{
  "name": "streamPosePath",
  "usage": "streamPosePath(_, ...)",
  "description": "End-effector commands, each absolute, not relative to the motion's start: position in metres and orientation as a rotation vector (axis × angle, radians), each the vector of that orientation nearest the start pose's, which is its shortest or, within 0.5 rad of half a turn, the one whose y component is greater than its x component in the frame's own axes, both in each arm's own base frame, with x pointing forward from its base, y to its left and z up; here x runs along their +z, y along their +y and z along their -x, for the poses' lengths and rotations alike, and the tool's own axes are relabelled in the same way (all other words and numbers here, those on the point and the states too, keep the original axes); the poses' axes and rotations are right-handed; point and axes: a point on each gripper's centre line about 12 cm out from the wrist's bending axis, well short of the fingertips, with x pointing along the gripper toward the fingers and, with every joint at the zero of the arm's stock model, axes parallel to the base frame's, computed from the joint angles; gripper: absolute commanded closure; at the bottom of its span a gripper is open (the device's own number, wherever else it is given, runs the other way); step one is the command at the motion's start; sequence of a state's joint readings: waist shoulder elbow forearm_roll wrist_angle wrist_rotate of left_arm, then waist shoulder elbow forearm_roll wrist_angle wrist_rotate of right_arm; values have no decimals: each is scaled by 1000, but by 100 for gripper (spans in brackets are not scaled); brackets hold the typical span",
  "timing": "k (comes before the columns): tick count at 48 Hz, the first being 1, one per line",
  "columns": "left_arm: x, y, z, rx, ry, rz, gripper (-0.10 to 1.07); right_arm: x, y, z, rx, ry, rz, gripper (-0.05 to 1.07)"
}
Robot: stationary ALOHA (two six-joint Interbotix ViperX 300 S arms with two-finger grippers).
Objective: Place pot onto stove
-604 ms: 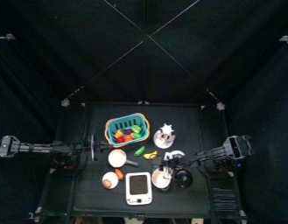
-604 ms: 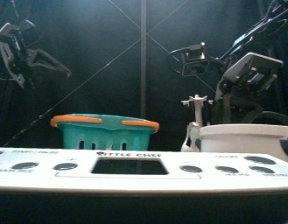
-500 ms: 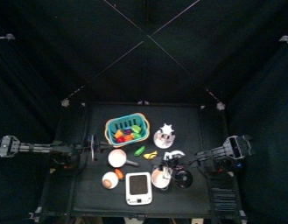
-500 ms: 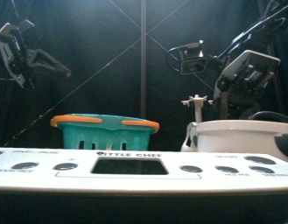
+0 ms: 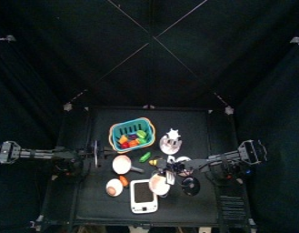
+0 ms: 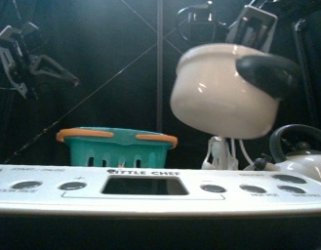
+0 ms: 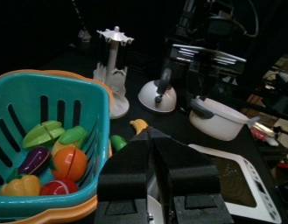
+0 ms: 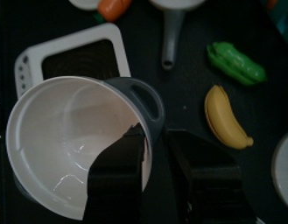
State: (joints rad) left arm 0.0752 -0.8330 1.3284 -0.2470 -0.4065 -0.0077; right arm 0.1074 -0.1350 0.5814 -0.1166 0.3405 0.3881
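Right gripper (image 8: 158,166): jaws pinched on the rim of the pot (image 8: 76,140), one jaw inside the bowl, one outside, beside its grey side handle (image 8: 144,98).

Pot: lifted clear of the table; in the front view it (image 6: 228,90) hangs tilted above the stove (image 6: 160,182), dark handle toward 3 o'clock, mouth turned away from that camera. In the top view it (image 5: 163,186) sits at 3 o'clock of the stove (image 5: 142,195), touching its edge in outline. Half a second back it stood on the table, low behind the stove's right end; it has since risen.

Left gripper (image 7: 150,171): jaws partly open, holding nothing; arm parked at the table's 9 o'clock side.

Seen in the right wrist view: pot's pale interior, the stove's grey panel (image 8: 78,59) beyond the rim, a banana (image 8: 226,115), a green vegetable piece (image 8: 235,61).

Seen in the left wrist view: the teal basket (image 7: 41,140) with cut fruit inside, and a white stand (image 7: 113,70).

Front view shows a kettle-like item (image 6: 296,156) at 4 o'clock of the pot.
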Motion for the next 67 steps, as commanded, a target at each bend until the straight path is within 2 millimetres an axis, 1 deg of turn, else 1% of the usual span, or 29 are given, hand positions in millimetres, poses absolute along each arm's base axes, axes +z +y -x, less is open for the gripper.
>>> streamPosePath(1,223,26,-200,178,66,230,57,236,36,-387,-36,729,-222,63)
streamPosePath(7,222,27,-199,182,69,230,57,234,39,-402,-31,722,-221,63)
streamPosePath(14,220,28,-198,189,73,230,57,226,43,-419,-27,732,-224,63)
streamPosePath(25,220,29,-198,195,72,231,57,210,56,-437,-20,794,-219,63)
streamPosePath(37,220,29,-198,195,72,229,57,198,67,-448,-21,887,-208,63)
streamPosePath(42,220,29,-198,194,71,229,57,191,67,-451,-24,908,-203,63)
streamPosePath(48,220,29,-198,195,72,229,57,189,66,-451,-26,911,-199,61)
streamPosePath(53,220,29,-198,195,72,229,57,190,66,-451,-28,910,-199,56)
streamPosePath(61,220,28,-198,192,73,230,57,188,65,-450,-27,912,-193,36)
streamPosePath(67,220,28,-198,192,73,230,57,188,65,-450,-26,912,-181,27)
